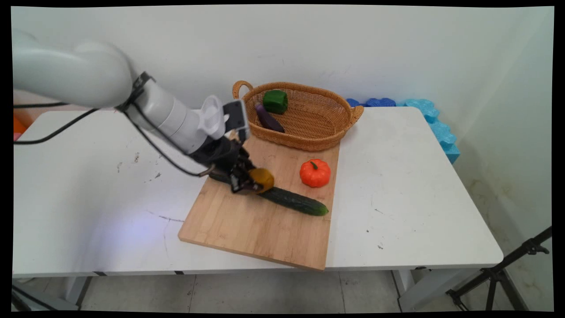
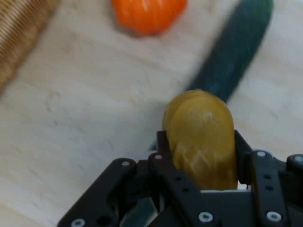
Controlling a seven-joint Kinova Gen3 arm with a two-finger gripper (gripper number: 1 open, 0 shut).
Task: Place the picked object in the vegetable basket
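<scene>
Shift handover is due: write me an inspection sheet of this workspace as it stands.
Surface: white table, scuffed, with a wooden cutting board on it.
Things: gripper shut on a yellow-brown vegetable, over the cucumber; orange pumpkin beside them on the board.
Clutter: wicker basket at the board's far end, holding a green pepper and an eggplant.
Gripper: fingers clamp the vegetable's sides.
Cables: black cables hang from the arm.
Surroundings: blue foam by the wall, black tripod on the floor.
</scene>
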